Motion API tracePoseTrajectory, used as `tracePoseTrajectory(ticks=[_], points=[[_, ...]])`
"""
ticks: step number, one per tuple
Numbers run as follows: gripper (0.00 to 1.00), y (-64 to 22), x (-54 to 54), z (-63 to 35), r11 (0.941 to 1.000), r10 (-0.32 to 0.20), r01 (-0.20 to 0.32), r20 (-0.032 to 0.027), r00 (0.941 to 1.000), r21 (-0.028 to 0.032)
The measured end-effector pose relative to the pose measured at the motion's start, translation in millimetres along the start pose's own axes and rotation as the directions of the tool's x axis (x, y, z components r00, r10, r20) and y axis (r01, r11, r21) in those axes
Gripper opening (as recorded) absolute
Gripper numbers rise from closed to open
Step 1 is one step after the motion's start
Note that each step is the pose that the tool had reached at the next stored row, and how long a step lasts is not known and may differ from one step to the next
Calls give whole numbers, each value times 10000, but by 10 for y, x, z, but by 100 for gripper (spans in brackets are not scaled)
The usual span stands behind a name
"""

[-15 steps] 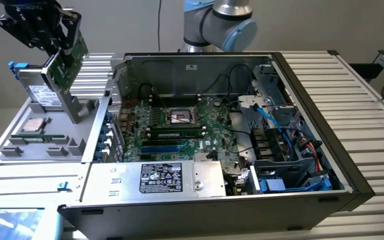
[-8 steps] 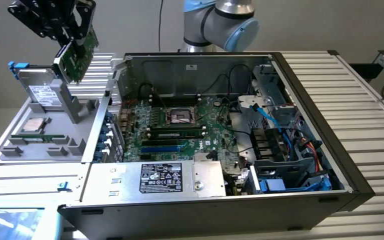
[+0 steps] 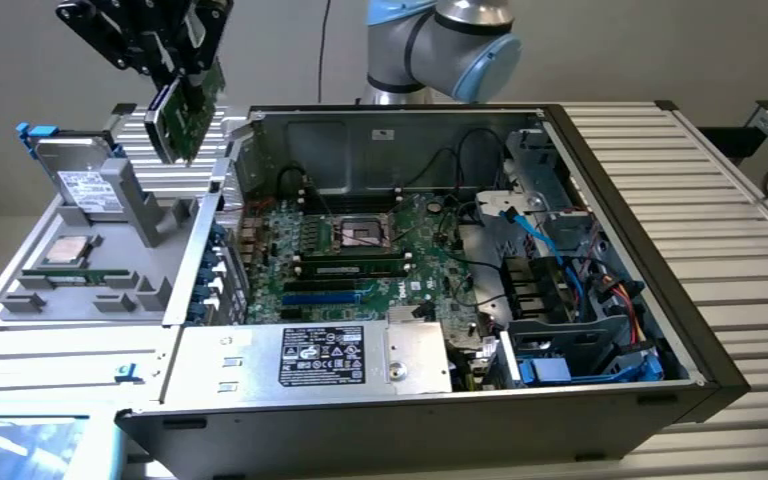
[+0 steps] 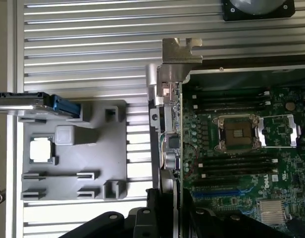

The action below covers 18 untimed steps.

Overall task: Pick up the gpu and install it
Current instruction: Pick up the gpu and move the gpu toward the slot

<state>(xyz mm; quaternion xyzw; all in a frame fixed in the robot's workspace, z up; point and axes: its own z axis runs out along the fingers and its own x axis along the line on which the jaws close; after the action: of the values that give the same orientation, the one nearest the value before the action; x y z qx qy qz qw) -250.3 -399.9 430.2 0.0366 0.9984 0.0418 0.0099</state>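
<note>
Gripper [image 3: 175, 62] held high, jaws clamped on the gpu [image 3: 187, 118]

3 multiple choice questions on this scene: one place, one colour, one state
1. Where is the gpu? A seated in a slot B in the air, held by the gripper C on the floor
2. Its board face is A green B red C white
3. The computer case is A closed B wrapped C open
Key: 1 B, the gripper clamps it above the case's edge; 2 A, green shows below the gripper; 3 C, the motherboard shows inside.
</note>
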Motion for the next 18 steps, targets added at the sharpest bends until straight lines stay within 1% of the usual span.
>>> tracePoseTrajectory(ticks=[1, 4, 7, 9, 11, 12, 16, 17, 18], points=[[28, -4, -45, 1, 10000, 2, -2, -21, 10000, 6], [28, -24, -184, 1, 10000, 7, -6, -95, 10000, 54], [28, -30, -314, 4, 10000, 9, -8, -106, 9999, 74], [28, -27, -365, 16, 9999, 8, -7, -102, 9999, 109], [28, -23, -446, 29, 9999, 9, -8, -101, 9999, 118], [28, -20, -490, 34, 9999, 9, -7, -99, 10000, 144], [28, -8, -672, 59, 9995, 6, -4, -88, 10000, 305], [28, -6, -717, 66, 9994, 6, -3, -85, 10000, 334], [28, -3, -761, 74, 9994, 4, -1, -85, 10000, 349]])
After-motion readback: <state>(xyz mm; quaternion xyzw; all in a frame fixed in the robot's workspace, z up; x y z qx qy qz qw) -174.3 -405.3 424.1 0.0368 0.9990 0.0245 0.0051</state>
